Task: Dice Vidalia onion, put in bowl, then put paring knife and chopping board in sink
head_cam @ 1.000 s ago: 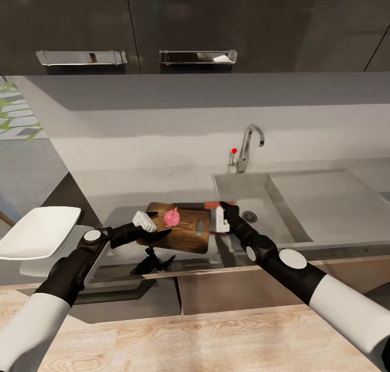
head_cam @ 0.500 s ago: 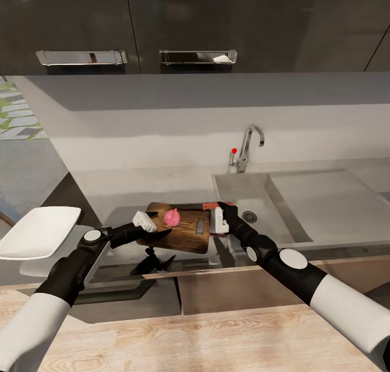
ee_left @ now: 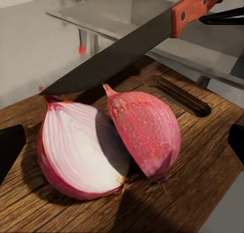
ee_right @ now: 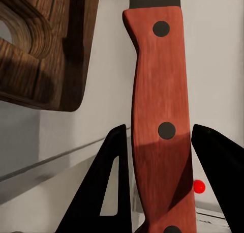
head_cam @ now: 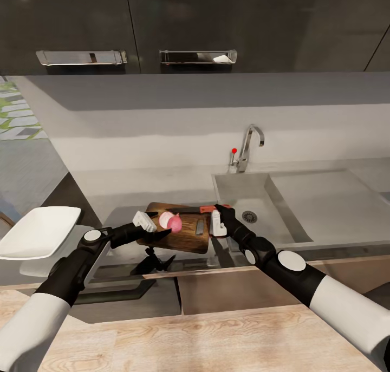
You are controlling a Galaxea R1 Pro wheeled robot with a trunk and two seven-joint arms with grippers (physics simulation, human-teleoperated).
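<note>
Fingers of the right gripper (head_cam: 215,216) clenched the paring knife (ee_right: 161,126); left gripper (head_cam: 149,223) released. Onion (ee_left: 109,144) lay halved on the chopping board (head_cam: 187,236); bowl (head_cam: 39,231) awaited, sinking remained

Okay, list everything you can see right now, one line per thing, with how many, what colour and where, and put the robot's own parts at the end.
onion halves: 2, red-pink skin, one white cut face showing, on the chopping board.
chopping board: 1, dark brown wood, on the countertop left of the sink.
paring knife: 1, dark blade, reddish handle, held over the board's far edge.
bowl: 1, white, far left.
sink: 1, steel, right of the board.
faucet: 1, chrome, red knob, behind the sink.
countertop: 1, grey, along the wall.
upper cabinets: dark, above, with steel handles.
left claw: 1, black, open, at the board's left end.
right claw: 1, black, shut on the knife handle.
</note>
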